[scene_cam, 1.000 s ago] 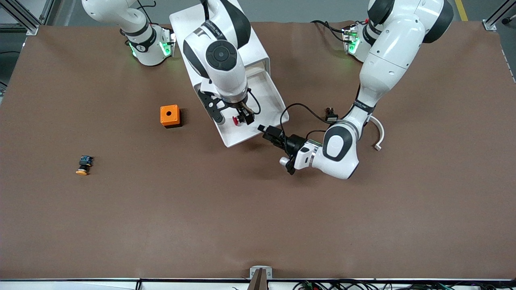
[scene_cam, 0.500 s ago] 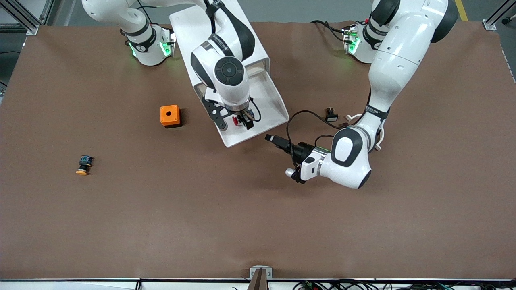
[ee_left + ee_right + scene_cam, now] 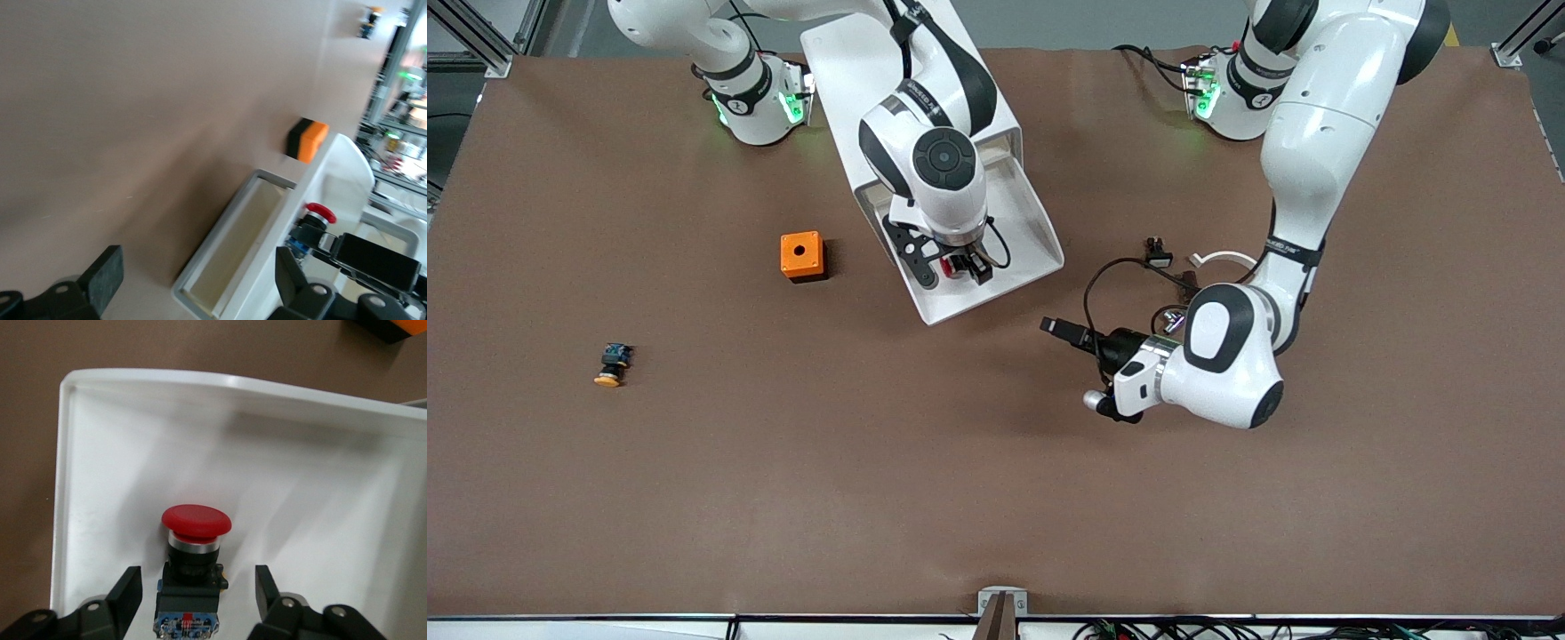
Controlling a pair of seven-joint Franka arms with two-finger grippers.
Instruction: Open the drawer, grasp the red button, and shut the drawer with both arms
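While the left gripper (image 3: 1060, 328) hovers open, the open right gripper (image 3: 197, 590) straddles the button (image 3: 193, 568)

Two white Franka arms work one brown table (image 3: 996, 498), each carrying one black two-finger gripper: the right gripper (image 3: 959, 265) over the pulled-out tray, the left gripper (image 3: 1069, 334) over bare tabletop. One white cabinet (image 3: 854, 62) stands between their bases, with one drawer (image 3: 1021, 213) drawn open. Two push buttons are on show: one red-capped button (image 3: 195, 550) in the drawer and one yellow-orange-capped button (image 3: 611, 364) on the table. One orange box (image 3: 801, 255) (a single round hole in its top) completes the larger items. Near the left arm lie one small black part (image 3: 1158, 254) and one curved white strip (image 3: 1216, 258).
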